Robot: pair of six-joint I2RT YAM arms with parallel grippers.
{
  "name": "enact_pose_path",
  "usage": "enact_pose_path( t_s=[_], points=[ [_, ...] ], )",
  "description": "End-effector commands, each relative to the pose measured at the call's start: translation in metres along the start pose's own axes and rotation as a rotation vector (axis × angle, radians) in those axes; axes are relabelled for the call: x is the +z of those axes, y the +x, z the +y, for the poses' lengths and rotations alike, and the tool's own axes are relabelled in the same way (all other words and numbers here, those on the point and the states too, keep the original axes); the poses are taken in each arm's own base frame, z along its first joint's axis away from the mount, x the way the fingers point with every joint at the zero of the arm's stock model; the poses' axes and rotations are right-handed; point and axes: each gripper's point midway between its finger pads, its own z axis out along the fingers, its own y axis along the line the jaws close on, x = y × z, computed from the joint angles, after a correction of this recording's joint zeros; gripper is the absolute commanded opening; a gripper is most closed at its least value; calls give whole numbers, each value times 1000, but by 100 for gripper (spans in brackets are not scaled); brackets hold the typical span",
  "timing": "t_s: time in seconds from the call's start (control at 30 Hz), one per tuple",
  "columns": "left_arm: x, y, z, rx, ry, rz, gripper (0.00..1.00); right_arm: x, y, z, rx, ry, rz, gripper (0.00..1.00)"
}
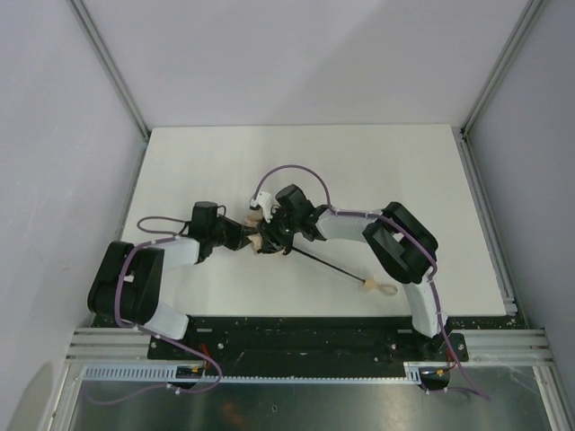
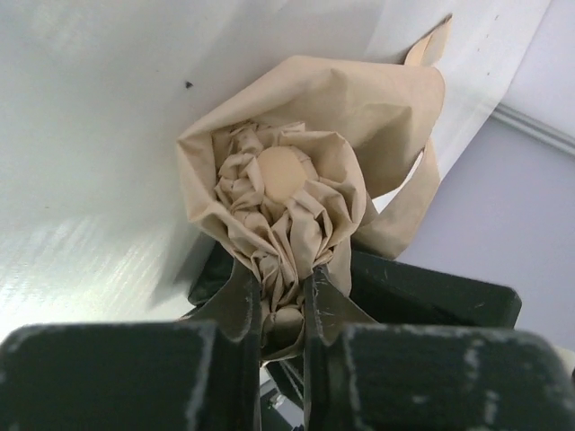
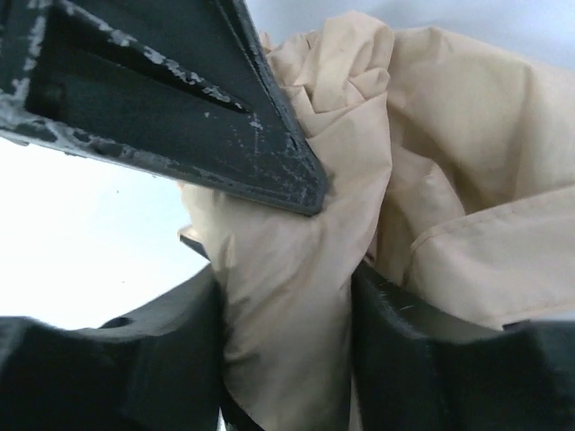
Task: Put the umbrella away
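The umbrella (image 1: 258, 230) lies mid-table, its beige canopy bunched between both grippers. Its thin black shaft (image 1: 325, 266) runs down-right to the small tan handle (image 1: 368, 285) with its wrist loop (image 1: 387, 289). My left gripper (image 1: 244, 236) comes in from the left. In the left wrist view it (image 2: 283, 301) is shut on crumpled fabric just below the canopy's round top cap (image 2: 281, 171). My right gripper (image 1: 275, 235) comes in from the right. In the right wrist view it (image 3: 287, 337) is half open around a thick fold of the canopy (image 3: 449, 153), which fills the gap between its fingers.
The white table (image 1: 359, 171) is bounded by grey walls and metal rails (image 1: 485, 197) on both sides. A scratched black finger of the left gripper (image 3: 180, 108) crosses the top of the right wrist view, pressed against the fabric. The right gripper's dark body (image 2: 440, 292) sits just behind the canopy.
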Motion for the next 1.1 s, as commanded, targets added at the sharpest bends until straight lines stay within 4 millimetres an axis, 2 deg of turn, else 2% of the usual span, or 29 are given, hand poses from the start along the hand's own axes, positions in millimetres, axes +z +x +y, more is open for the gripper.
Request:
enact_pose_path(
  t_s=[0.0, 0.07, 0.17, 0.23, 0.37, 0.53, 0.7, 0.8, 0.9, 0.97, 1.0, 1.07],
  points=[
    [5, -21, 73, 92, -275, -103, 0, -32, 11, 31, 99, 24, 114, 60],
    [4, -18, 74, 91, -294, -85, 0, -43, -2, 25, 41, 125, 97, 77],
    [4, -16, 73, 89, -315, -67, 0, -56, -19, 15, -73, 296, 86, 86],
    [3, -15, 74, 82, -337, -57, 0, -60, -27, 12, -155, 393, 84, 88],
    [6, -14, 72, 73, -364, -36, 0, -53, -39, 13, -232, 467, 48, 88],
    [9, -13, 68, 71, -369, -26, 0, -35, -33, 0, -196, 462, 37, 83],
    [10, -12, 63, 74, -361, -18, 0, -14, -5, -22, -117, 428, 78, 65],
    [12, -10, 59, 73, -355, -3, 0, -2, 19, -26, -65, 377, 121, 44],
    [13, -12, 52, 102, -338, -1, 0, 3, 41, -22, 43, 286, 162, 12],
    [12, -13, 43, 140, -311, 2, 0, 5, 55, -13, 155, 187, 181, 3],
    [11, -14, 37, 168, -293, 1, 2, 6, 61, -5, 212, 116, 189, 1],
    [9, -16, 23, 221, -253, 3, 32, 6, 72, 10, 337, -10, 203, 0]
  ],
)
